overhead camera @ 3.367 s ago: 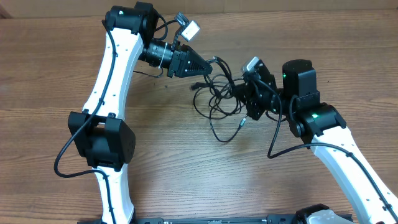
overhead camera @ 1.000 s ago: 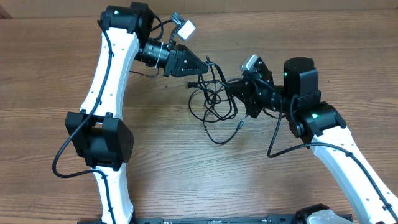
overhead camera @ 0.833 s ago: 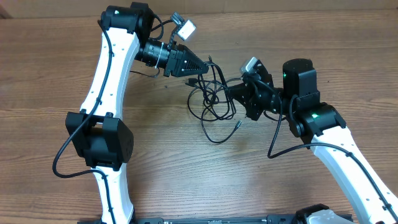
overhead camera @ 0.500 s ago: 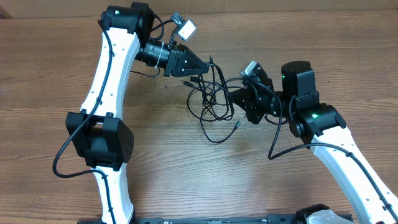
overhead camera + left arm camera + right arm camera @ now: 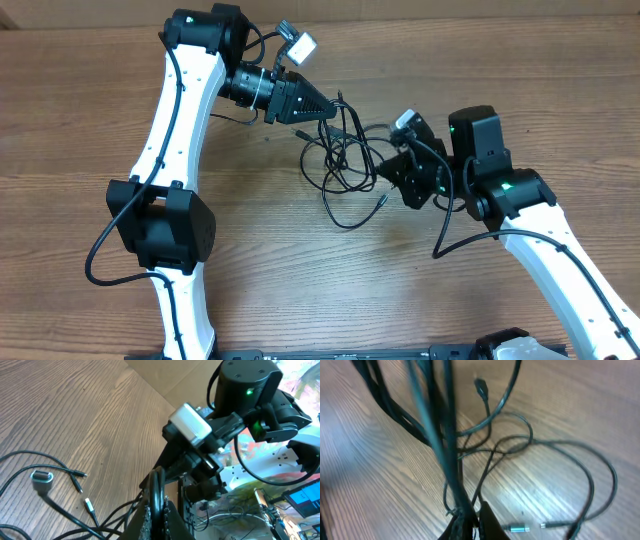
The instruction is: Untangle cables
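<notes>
Over the table point(image 5: 500, 60), my left gripper point(image 5: 329, 113) & right gripper point(image 5: 383, 172) each clamp the cables point(image 5: 342, 152) (tangle btwn them). Pull-apart step; next prob. needs slow, steady spreading.

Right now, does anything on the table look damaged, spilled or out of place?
Nothing is spilled or visibly broken. The only disorder is the cables: crossed loops strung between the left gripper and the right gripper, both shut on strands, with loose plug ends lying on the table.
</notes>
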### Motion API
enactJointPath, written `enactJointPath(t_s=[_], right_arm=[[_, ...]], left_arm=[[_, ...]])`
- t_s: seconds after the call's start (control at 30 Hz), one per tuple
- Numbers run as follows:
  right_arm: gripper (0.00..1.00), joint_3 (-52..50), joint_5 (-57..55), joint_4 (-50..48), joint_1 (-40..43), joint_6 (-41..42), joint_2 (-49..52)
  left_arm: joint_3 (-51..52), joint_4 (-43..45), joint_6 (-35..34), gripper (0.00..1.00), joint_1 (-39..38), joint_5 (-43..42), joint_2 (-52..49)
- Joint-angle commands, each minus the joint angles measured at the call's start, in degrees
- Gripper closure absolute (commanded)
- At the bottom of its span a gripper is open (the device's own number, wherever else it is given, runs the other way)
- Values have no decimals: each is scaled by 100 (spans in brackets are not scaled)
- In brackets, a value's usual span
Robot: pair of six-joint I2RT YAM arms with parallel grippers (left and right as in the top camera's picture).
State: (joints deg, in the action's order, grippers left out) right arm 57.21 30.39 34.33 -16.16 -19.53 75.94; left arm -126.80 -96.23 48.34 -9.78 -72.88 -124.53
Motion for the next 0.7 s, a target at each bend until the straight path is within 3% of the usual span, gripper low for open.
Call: enactJointPath(t_s=[0.0,0.67], right_arm=[[96,-22,-326,94,15,0,0],[96,-26,-92,782,15,0,0]], left_arm=[[-85,4,28,96,0,-280,-2],[-85,7,26,96,2,-330,-2]])
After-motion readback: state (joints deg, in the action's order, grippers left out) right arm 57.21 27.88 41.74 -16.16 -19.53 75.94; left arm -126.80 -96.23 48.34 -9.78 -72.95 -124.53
